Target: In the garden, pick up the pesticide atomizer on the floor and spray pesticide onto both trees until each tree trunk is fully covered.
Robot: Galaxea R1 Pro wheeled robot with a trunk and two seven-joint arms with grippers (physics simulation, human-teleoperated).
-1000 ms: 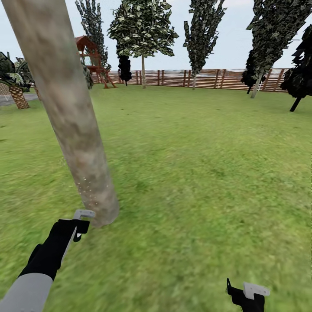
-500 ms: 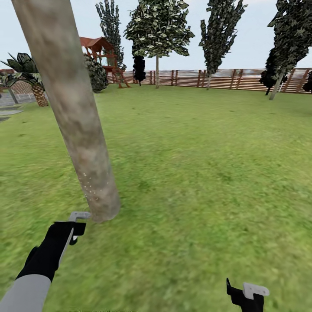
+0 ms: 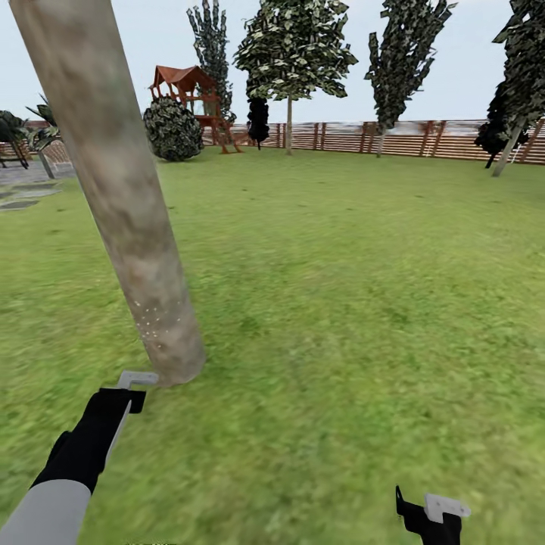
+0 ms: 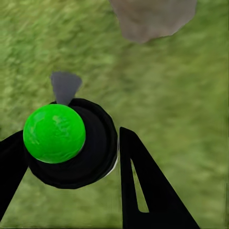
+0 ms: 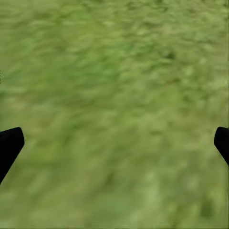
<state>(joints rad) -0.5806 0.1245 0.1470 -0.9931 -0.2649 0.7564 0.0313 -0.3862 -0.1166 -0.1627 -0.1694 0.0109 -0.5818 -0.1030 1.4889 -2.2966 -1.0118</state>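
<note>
Black and grey, the left arm reaches forward low, its left gripper (image 4: 71, 157) pinching the pesticide atomizer with green round cap and grey nozzle (image 4: 55, 133), just beside the foot of the thick grey-tan mottled tree trunk (image 3: 129, 204). Pale specks dot the trunk low down. The right gripper (image 5: 114, 143) hangs spread over green grass (image 3: 356, 288). A brown slat fence (image 3: 409, 138) stands far behind.
</note>
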